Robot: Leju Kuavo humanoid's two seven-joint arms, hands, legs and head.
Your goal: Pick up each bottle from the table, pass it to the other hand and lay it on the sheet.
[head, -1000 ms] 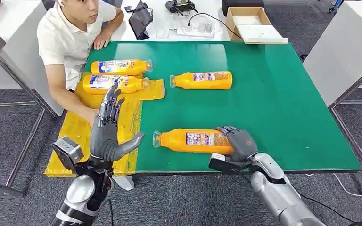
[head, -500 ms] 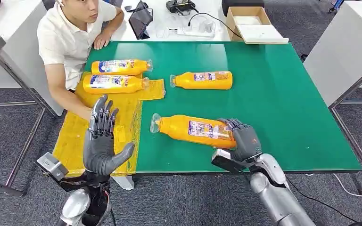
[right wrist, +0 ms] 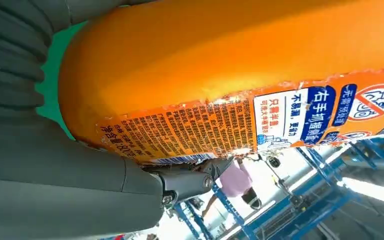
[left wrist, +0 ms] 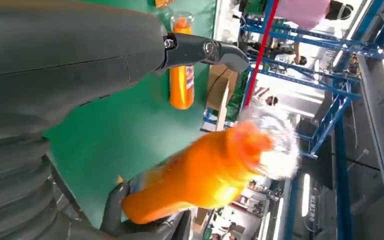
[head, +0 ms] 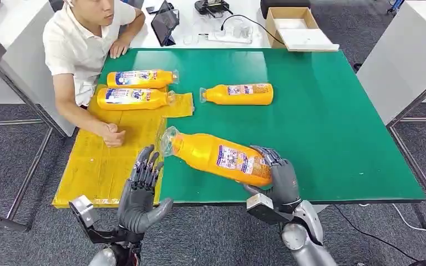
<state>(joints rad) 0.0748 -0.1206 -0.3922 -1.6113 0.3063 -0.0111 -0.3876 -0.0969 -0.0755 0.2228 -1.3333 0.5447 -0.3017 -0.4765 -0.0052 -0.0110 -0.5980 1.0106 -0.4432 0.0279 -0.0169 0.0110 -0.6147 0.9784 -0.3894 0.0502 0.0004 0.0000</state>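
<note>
Yellow sheet [head: 108, 166] overhangs the green surface's [head: 333, 127] left edge. Left hand [head: 140, 194], fingers spread, empty, near the front edge. Right hand [head: 280, 177] grips the lifted bottle [head: 216, 156], cap pointing left, long axis slanting.

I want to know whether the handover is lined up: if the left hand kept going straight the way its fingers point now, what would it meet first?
Probably the clear-capped neck of the held bottle, which the right hand grips. The left hand is open, fingers pointing towards it, though depth is unclear.
</note>
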